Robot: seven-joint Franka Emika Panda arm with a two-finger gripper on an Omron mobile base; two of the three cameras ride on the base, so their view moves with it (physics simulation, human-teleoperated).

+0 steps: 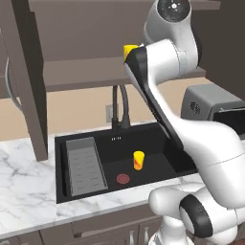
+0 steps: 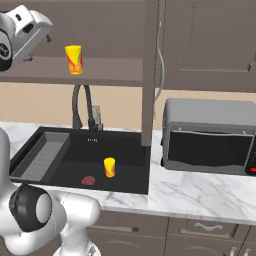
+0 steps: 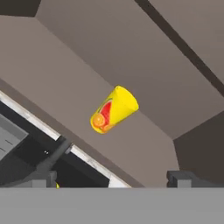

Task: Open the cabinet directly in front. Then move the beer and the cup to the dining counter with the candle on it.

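The cabinet stands open, its door (image 1: pixel 29 81) (image 2: pixel 150 70) edge-on to me. On its lower shelf (image 2: pixel 110 74) stands the cup (image 1: pixel 130 50) (image 2: pixel 73 59) (image 3: pixel 113 110), yellow with an orange-red patch. My hand is raised to the left of the shelf in the right base view. In the hand view my gripper (image 3: pixel 114 178) is open, with the cup ahead of it and well clear of the fingertips (image 3: pixel 47 176). Nothing is between the jaws. The beer, the dining counter and the candle are out of view.
Below the shelf a black sink (image 1: pixel 158 139) (image 2: pixel 131 150) with a tall faucet (image 1: pixel 119 107) (image 2: pixel 82 107) is set in a marble counter (image 1: pixel 24 182) (image 2: pixel 200 195). A second yellow cup (image 1: pixel 139 160) (image 2: pixel 109 167) and a grey rack (image 1: pixel 85 165) are in it. A toaster oven (image 2: pixel 210 137) stands to the right.
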